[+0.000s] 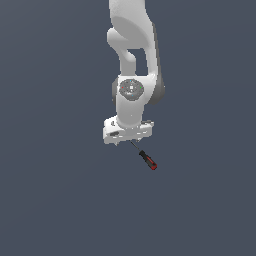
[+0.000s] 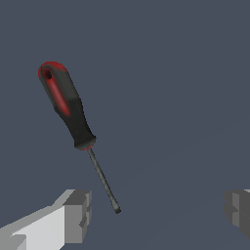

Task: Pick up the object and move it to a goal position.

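The screwdriver (image 1: 148, 160) has a black-and-red handle and a thin dark shaft. It lies on the dark grey floor just below my gripper (image 1: 127, 141) in the exterior view, its handle pointing toward the exterior view's right. In the wrist view the screwdriver (image 2: 68, 105) lies at a slant. Its shaft tip reaches between my fingers, close to one grey fingertip (image 2: 77, 215). My gripper (image 2: 156, 214) is open and holds nothing. The jaws stand wide apart, and the handle lies outside the gap.
The dark grey floor (image 1: 55, 190) stretches flat all around. The white arm (image 1: 132, 60) rises straight above the gripper. No other objects or goal marker show.
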Robot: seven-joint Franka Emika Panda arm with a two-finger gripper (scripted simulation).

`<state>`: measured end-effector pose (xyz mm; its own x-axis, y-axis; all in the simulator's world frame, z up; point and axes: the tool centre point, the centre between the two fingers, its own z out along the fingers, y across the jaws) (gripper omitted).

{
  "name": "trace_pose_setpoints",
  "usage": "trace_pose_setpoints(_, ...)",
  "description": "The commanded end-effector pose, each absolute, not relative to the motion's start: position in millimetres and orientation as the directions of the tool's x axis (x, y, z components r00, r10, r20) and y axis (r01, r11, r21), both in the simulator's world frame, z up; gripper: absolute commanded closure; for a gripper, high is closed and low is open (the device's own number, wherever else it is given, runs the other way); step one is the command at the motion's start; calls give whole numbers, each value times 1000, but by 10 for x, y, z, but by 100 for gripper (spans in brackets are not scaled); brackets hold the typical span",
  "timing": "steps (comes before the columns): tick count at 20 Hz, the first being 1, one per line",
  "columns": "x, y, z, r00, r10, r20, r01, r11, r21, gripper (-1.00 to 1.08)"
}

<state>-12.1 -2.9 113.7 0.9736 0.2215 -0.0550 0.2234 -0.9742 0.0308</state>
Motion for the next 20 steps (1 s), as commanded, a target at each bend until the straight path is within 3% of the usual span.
trace_pose_setpoints(1,-107,93,1041,953,299,-48,300,-953,24,-92)
trace_pose_setpoints(10,-87,493,753,848,529,-16,529,-848,6,-92)
trace_pose_setpoints(20,-90,654,648,793,609,0,609,-793,0,-92)
